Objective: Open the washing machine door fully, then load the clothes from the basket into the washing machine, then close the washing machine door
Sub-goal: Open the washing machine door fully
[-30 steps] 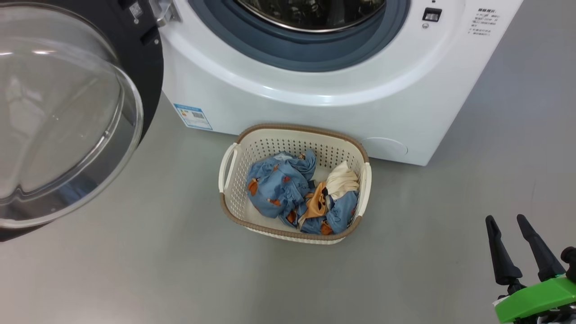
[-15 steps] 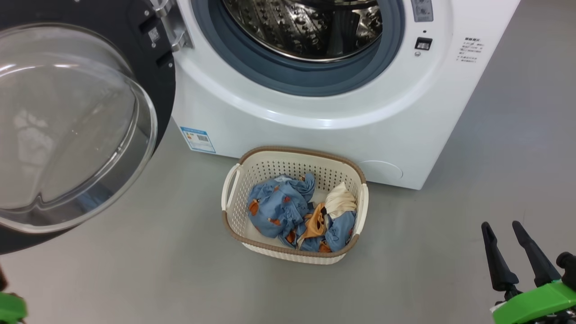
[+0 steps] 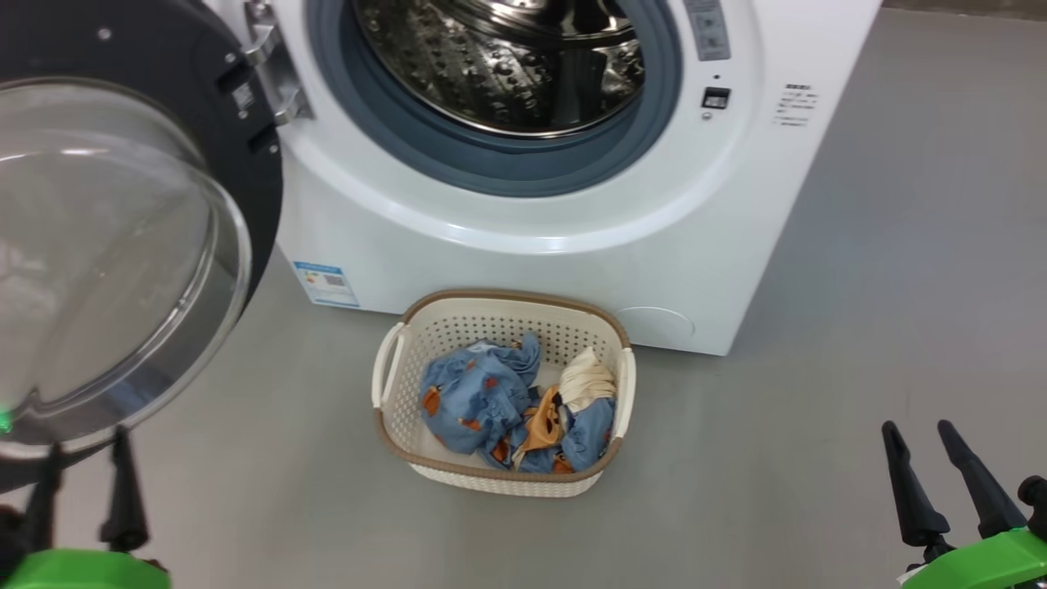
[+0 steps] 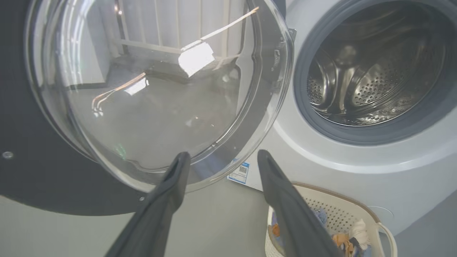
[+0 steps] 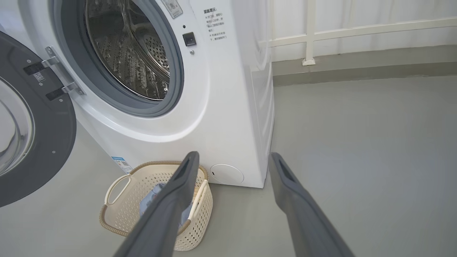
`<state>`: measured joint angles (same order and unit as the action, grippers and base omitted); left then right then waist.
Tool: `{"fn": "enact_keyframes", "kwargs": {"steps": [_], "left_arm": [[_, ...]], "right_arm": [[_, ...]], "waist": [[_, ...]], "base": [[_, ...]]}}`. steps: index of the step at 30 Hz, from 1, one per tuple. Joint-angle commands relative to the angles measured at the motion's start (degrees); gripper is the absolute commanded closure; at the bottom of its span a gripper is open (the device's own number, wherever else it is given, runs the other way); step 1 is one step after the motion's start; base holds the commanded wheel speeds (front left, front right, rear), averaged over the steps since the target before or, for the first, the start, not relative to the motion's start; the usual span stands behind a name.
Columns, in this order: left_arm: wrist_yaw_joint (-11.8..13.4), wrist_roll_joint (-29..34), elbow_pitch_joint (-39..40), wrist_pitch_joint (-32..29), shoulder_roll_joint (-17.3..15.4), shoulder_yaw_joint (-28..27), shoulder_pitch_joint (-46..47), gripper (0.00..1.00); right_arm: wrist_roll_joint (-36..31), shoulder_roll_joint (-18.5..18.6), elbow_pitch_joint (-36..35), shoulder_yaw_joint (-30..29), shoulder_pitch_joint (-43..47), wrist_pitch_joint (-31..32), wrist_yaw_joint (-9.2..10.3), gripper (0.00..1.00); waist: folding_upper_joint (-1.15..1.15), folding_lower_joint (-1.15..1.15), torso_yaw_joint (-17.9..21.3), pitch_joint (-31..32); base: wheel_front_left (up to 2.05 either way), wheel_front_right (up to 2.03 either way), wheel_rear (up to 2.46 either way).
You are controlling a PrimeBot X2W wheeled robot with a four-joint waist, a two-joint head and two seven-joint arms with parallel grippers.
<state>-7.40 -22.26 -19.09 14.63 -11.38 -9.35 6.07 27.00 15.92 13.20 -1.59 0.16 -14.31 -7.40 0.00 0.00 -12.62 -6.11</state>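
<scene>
Head view: washing machine door (image 3: 123,245) open, glossy black rim, bulging clear glass; left gripper (image 3: 88,442), right gripper (image 3: 916,425) spread, empty.

light blue clothes (image 3: 470,401), seemingly orange bear prints

No wording legible. Blue label (image 4: 240,172), with code square, on washing machine (image 4: 321,160) lower corner, just beyond left gripper (image 4: 223,154). Small printed notice (image 5: 214,24) on its front, ahead of right gripper (image 5: 232,155): unreadable.
</scene>
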Motion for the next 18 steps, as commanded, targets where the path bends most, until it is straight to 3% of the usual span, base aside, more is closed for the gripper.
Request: {"fn": "enact_keyframes", "kwargs": {"steps": [1, 18], "left_arm": [[-0.09, -1.14, 2.08, 0.37, -1.83, 0.19, 0.37, 0.0], [-0.09, -2.89, 3.73, 0.37, -3.02, 9.01, -0.29, 0.0]], "right_arm": [[0.21, 0.89, -1.65, 0.5, 0.21, -0.69, -0.09, 0.0], [0.24, 0.79, -2.24, -1.05, -0.01, -0.69, -0.09, 0.0]], "waist": [[0.0, 0.0, 1.96, -0.02], [0.0, 0.0, 10.16, -0.55]], "base": [[0.0, 0.0, 0.0], [0.0, 0.0, 0.0]]}}
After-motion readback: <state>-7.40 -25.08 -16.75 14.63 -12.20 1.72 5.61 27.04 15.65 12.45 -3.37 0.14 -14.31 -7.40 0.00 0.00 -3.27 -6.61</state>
